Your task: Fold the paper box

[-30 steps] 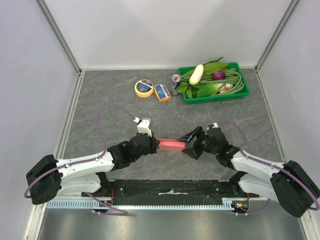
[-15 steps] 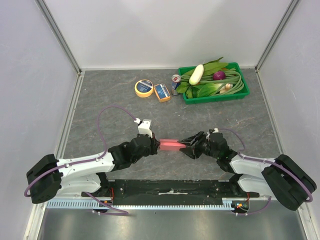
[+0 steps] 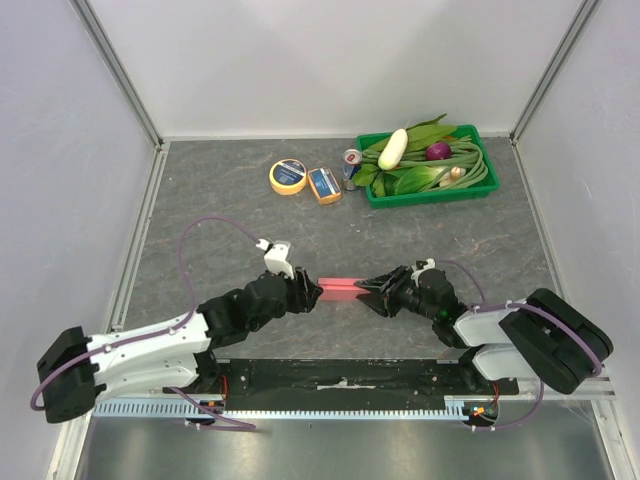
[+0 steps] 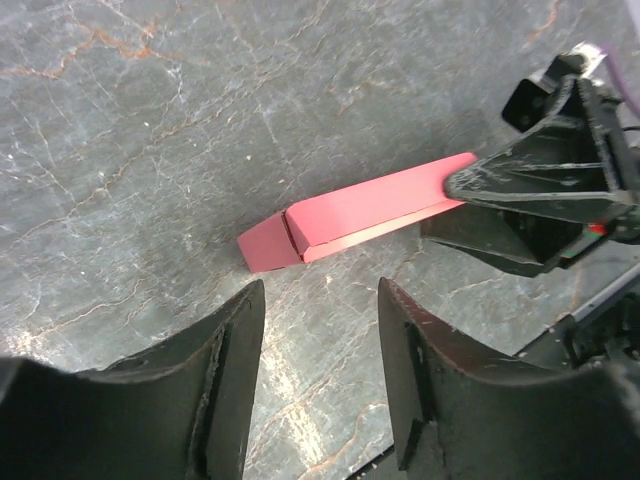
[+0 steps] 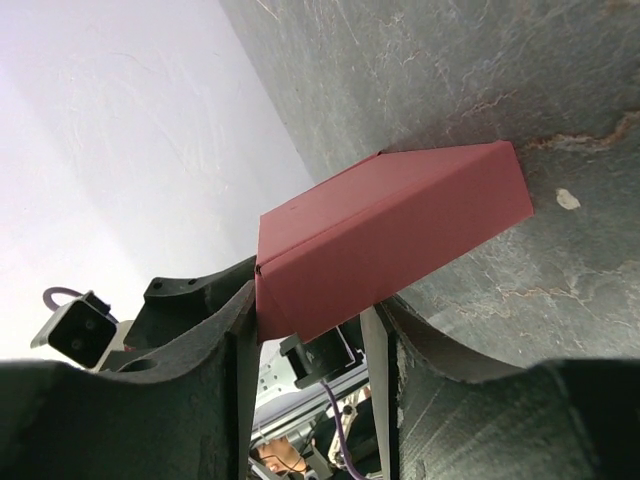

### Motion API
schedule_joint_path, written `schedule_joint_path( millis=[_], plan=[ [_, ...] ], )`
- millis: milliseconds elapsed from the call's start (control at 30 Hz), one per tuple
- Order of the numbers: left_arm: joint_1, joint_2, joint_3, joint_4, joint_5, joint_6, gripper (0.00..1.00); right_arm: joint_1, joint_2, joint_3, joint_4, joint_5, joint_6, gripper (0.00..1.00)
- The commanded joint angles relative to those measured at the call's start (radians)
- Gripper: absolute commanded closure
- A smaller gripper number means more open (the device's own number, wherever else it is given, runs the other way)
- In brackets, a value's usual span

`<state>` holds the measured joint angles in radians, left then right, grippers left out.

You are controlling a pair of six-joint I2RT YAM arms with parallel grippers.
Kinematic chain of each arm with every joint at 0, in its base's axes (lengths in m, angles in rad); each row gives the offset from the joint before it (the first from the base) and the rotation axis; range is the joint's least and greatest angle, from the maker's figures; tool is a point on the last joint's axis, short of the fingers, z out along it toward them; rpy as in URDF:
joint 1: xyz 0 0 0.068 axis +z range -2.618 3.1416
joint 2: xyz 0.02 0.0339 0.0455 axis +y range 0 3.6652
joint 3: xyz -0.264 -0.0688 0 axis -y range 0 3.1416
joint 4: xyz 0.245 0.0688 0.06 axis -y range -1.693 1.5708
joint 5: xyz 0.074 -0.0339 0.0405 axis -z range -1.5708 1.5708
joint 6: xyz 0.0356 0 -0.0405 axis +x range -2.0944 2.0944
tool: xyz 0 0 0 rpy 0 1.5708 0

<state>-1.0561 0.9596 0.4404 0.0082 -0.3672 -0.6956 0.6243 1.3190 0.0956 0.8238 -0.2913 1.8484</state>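
Box (image 3: 340, 289), pink and folded into a long, narrow bar, is held just above the dark stone counter (image 3: 230, 215), near its front edge and between the two arms. From the left wrist, the box (image 4: 360, 212) runs slantwise, and a short flap (image 4: 265, 245) sticks out flat at its left end. From the right wrist, the box (image 5: 390, 235) shows a sharp crease along its length, with its far edge clear of the counter.

The right claw (image 3: 372, 290) is closed on the box's right end, one finger over the top face and one below it. Its own camera shows the card wedged between the two fingers (image 5: 225, 340).

The left claw (image 3: 310, 293) stands open just off the flap end, touching nothing; counter shows in the gap between its fingers (image 4: 235, 340).

Well apart, at the back of the counter, sit a yellow tape roll (image 3: 288, 176), a blue-orange carton (image 3: 324, 185) and a can (image 3: 352, 160). Beside the can is a green tray (image 3: 440, 198) heaped with vegetables.
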Motion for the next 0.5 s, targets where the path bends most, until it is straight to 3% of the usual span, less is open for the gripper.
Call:
schedule_joint_path(
  millis=[0, 100, 200, 467],
  plan=[
    [-0.004, -0.111, 0.037, -0.094, -0.009, -0.034, 0.39, -0.003, 0.062, -0.040, -0.034, 0.027, -0.021, 0.52],
    [0.040, -0.099, 0.089, -0.149, 0.059, -0.077, 0.31, -0.003, 0.085, -0.045, -0.017, 0.027, -0.028, 0.52],
    [0.142, -0.036, 0.101, -0.113, 0.239, -0.113, 0.19, -0.003, 0.094, -0.050, -0.005, 0.024, -0.032, 0.53],
    [0.375, 0.070, 0.028, 0.068, 0.568, -0.153, 0.20, -0.006, 0.091, -0.054, -0.018, 0.030, -0.052, 0.56]
  ],
)
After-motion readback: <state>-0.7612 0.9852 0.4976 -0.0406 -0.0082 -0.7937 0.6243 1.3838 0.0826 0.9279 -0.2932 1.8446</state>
